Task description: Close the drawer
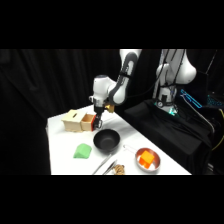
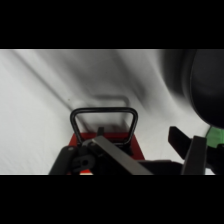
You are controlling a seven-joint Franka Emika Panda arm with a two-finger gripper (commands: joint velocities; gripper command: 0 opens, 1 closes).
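I see gripper (image 1: 98,121) at small orange-red drawer (image 1: 88,122) with dark loop handle (image 2: 104,121); can't tell finger state.

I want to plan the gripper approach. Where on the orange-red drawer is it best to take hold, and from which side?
Probably the dark loop handle on the front of the drawer. It stands clear of the red face, leaving an open gap for a finger. Come from above at the front, where the gripper already is; the pale wooden box encloses the other sides. For closing, pushing the front face may suffice.
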